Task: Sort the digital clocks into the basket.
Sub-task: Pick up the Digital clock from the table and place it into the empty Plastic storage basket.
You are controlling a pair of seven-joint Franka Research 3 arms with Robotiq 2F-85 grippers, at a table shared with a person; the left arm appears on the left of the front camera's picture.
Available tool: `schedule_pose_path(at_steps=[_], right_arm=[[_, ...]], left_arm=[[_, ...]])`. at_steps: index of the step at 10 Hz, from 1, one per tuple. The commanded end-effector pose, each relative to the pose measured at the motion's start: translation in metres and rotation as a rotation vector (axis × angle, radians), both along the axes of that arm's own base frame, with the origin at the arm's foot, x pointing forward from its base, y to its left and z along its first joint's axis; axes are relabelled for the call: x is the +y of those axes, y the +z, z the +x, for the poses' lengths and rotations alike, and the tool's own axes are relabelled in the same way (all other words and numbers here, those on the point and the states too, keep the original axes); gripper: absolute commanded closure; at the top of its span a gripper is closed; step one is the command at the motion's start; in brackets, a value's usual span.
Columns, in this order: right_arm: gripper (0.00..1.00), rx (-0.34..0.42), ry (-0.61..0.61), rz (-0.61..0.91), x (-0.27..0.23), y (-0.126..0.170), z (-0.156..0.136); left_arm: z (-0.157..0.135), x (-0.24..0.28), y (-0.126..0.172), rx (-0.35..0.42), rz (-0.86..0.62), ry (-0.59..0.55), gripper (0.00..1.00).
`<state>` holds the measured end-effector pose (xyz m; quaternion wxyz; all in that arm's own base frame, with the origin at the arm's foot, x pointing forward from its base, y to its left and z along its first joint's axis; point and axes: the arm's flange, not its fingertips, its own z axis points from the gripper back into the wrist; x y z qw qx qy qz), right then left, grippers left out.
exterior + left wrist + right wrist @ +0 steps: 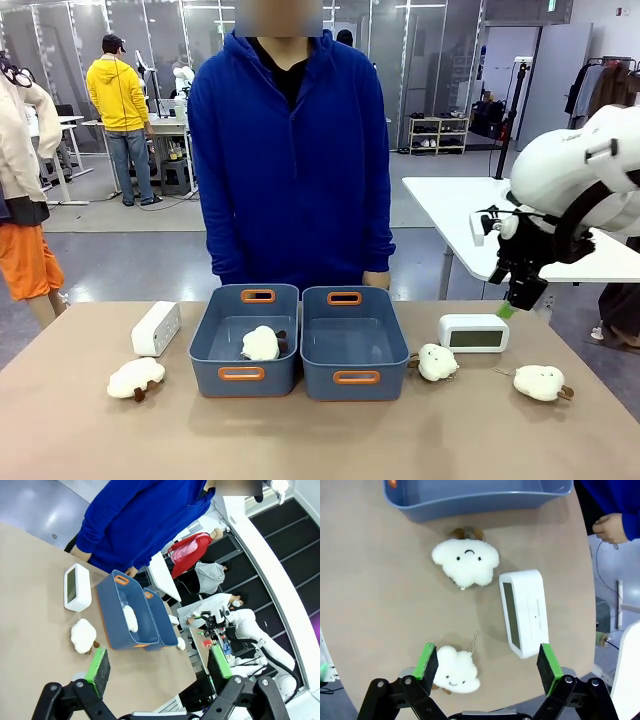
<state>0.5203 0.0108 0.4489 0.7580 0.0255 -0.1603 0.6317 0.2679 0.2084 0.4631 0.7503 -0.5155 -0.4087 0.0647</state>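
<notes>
Currently, bench [320, 430]: two slate-blue baskets stand side by side at centre. The left basket [205, 368] holds a plush [260, 343]; the right basket [388, 372] is bare, so it is likely meant for the clocks.
Right arm [575, 165]: raised over the bench's right side, jaws released and holding nothing.
Right clock [474, 333]: just right of the right basket, long axis left-right, close under those jaws and the nearer pick.
Left clock [156, 328]: left of the left basket, well ahead of the left arm's jaws, which are also released.
Right wrist view: the clock [525, 612] lies off-centre toward one pad [547, 662]; the front view instead gives the jaws' height above it.
</notes>
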Motion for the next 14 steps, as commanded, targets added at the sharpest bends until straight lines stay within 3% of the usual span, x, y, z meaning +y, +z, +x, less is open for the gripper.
schedule_pose_path(at_steps=[1,4,7,9,11,12,13,14], right_arm=[[0.00,0.008,0.042,-0.001,0.000,-0.022,0.030],[0.00,0.006,0.041,-0.071,0.003,-0.062,0.060],[0.00,0.051,0.033,-0.080,-0.003,-0.098,0.090],[0.00,0.030,0.067,-0.075,-0.006,-0.112,0.102],[0.00,0.089,0.083,-0.093,-0.007,-0.127,0.110],[0.38,0.093,0.065,-0.068,-0.009,-0.129,0.114],[0.60,0.092,0.055,-0.072,-0.009,-0.129,0.116],[0.98,0.084,0.053,-0.074,-0.010,-0.127,0.116]], left_arm=[[0.000,0.001,0.002,-0.023,-0.010,-0.004,0.00],[0.000,0.001,0.002,-0.023,-0.010,-0.004,0.00],[0.000,0.001,0.002,-0.023,-0.010,-0.004,0.00],[0.000,0.001,0.002,-0.023,-0.010,-0.004,0.00],[0.000,0.001,0.002,-0.023,-0.010,-0.004,0.00],[0.000,0.001,0.002,-0.023,-0.010,-0.004,0.00],[0.000,0.001,0.002,-0.023,-0.010,-0.004,0.00],[0.000,0.001,0.002,-0.023,-0.010,-0.004,0.00]])
